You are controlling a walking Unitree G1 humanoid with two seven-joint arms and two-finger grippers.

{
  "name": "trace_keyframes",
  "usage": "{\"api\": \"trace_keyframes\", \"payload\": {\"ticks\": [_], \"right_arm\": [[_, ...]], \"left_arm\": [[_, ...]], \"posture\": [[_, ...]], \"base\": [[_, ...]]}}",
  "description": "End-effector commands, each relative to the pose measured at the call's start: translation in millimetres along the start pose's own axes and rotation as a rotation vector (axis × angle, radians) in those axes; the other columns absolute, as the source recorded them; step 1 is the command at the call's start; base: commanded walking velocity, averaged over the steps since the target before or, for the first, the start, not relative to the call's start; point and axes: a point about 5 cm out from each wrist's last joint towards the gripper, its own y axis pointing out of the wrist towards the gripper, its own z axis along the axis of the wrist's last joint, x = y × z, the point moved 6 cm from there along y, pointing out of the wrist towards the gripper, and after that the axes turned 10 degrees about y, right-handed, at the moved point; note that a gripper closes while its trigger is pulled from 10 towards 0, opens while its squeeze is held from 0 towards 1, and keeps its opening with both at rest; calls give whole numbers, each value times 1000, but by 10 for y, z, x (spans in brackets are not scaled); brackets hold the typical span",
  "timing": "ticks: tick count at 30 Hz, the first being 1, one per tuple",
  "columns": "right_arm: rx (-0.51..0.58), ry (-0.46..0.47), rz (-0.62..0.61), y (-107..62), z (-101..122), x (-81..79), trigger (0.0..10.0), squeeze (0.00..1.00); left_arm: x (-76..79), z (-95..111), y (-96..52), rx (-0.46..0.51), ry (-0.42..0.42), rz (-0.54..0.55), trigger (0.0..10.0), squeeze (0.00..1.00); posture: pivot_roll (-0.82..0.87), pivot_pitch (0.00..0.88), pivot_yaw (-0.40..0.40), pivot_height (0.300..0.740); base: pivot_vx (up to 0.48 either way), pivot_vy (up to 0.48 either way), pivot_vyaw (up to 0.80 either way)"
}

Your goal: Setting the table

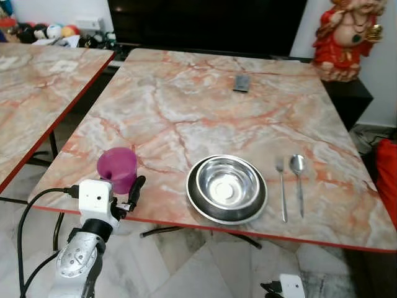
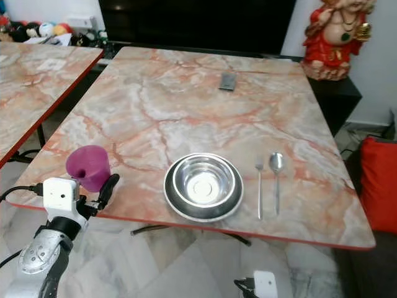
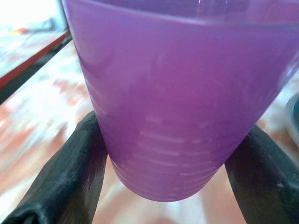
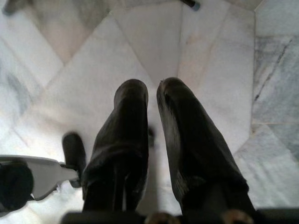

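The left gripper's two black fingers press either side of the purple cup, holding it upright at the table's near left edge; its base is well clear of the top. One finger is hidden behind the cup in the eye views. Right of it sit a steel bowl, fork and spoon. The right gripper hangs over the floor, fingers nearly together, empty.

Open tabletop beyond the purple cup; steel bowl blocks rightward.
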Motion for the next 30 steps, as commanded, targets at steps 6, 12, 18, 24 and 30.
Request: {"api": "trace_keyframes", "payload": {"ticks": [6,12,18,24,30], "right_arm": [[-14,18,-40,-37,-67,147,10000,0],[-10,13,-39,-35,-58,144,10000,0],[-11,10,-40,-35,-57,147,10000,0],[-13,8,-39,-35,-57,147,10000,0],[-16,3,-37,-37,-60,153,10000,0]], "left_arm": [[209,124,47,37,-27,-88,10000,0],[276,106,44,19,-32,-122,10000,0],[235,18,52,-29,-11,-88,10000,0],[-28,-119,46,-107,22,35,10000,0],[-26,-200,25,-151,26,38,10000,0]], "posture": [[31,113,-27,740],[31,115,-29,740],[29,116,-30,740],[32,120,-34,740],[31,124,-36,740]], "base": [[174,0,-655],[0,0,0],[0,0,0],[0,0,0],[0,0,0]]}}
